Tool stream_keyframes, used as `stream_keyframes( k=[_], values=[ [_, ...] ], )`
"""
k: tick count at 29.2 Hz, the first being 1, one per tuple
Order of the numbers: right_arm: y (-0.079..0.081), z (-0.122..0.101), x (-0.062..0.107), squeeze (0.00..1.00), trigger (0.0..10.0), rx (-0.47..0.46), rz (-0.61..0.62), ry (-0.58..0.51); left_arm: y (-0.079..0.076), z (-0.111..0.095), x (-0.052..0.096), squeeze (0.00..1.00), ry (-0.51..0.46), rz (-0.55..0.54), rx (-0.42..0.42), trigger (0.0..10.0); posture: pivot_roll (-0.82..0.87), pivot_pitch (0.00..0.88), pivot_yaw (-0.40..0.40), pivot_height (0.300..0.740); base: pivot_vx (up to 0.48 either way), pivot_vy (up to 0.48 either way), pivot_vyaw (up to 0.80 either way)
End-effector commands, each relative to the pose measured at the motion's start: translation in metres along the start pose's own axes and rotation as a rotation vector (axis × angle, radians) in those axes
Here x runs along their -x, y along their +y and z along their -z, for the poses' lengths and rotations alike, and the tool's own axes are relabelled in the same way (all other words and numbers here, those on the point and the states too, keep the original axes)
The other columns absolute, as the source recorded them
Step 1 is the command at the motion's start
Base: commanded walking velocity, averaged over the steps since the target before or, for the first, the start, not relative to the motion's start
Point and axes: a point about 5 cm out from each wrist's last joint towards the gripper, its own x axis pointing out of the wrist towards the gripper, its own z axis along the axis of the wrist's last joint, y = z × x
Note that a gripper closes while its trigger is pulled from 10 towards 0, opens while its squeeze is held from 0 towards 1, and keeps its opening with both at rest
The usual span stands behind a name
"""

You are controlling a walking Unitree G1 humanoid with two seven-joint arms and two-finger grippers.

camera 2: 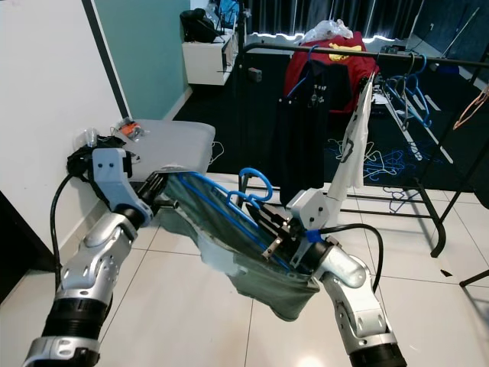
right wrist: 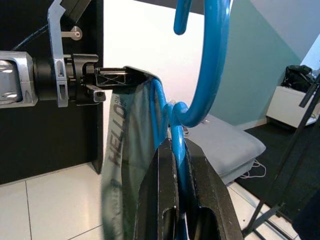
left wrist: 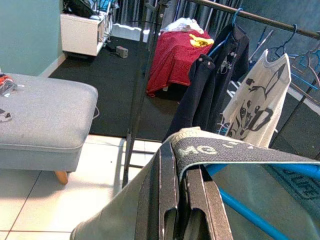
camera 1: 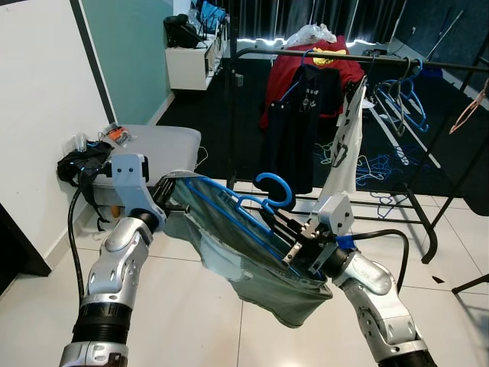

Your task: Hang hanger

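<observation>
Left eye view: rack (camera 1: 428, 61) stood across the dark carpet, holding a dark garment (camera 1: 302, 130), a white shirt (camera 1: 345, 145) and spare hangers (camera 1: 401, 99). A grey ottoman (camera 1: 164, 145) sat near the wall on the robot's left. In front of the rack, over white tiles, a grey-green garment (camera 1: 260, 267) draped on a blue hanger (camera 1: 263, 202) was held in the air between both arms. Left gripper (camera 1: 170, 200) was clamped on the garment's waistband end. Right gripper (camera 1: 286, 237) was closed on the hanger just below its hook.
</observation>
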Motion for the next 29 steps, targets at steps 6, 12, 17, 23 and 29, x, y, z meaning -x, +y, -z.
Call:
stream_keyframes(
  k=[6, 12, 17, 23, 29],
  values=[
    [0.014, 0.012, 0.009, 0.0, 10.0, -0.033, -0.106, 0.101, 0.013, -0.019, -0.012, 0.44, -0.063, -0.113, -0.071, 0.0, -0.04, 0.0, 0.001, 0.74, 0.0, 0.0, 0.0],
    [0.018, 0.015, 0.016, 0.0, 10.0, -0.049, -0.133, 0.125, 0.014, -0.031, -0.022, 0.44, -0.087, -0.117, -0.107, 0.0, -0.04, 0.0, 0.004, 0.74, 0.0, 0.0, 0.0],
    [0.019, 0.012, 0.018, 0.0, 10.0, -0.041, -0.138, 0.101, 0.014, -0.027, -0.028, 0.43, -0.039, -0.106, -0.192, 0.0, -0.04, 0.0, 0.005, 0.74, 0.0, 0.0, 0.0],
    [0.017, -0.001, 0.014, 0.0, 10.0, -0.024, -0.114, 0.03, 0.018, -0.005, -0.026, 0.43, 0.065, -0.109, -0.283, 0.0, -0.05, 0.0, 0.006, 0.74, 0.0, 0.0, 0.0],
    [0.015, -0.022, 0.005, 0.0, 10.0, 0.026, -0.104, -0.042, 0.029, 0.028, -0.015, 0.41, 0.204, -0.127, -0.346, 0.0, -0.05, 0.0, 0.004, 0.74, 0.0, 0.0, 0.0]
  ],
)
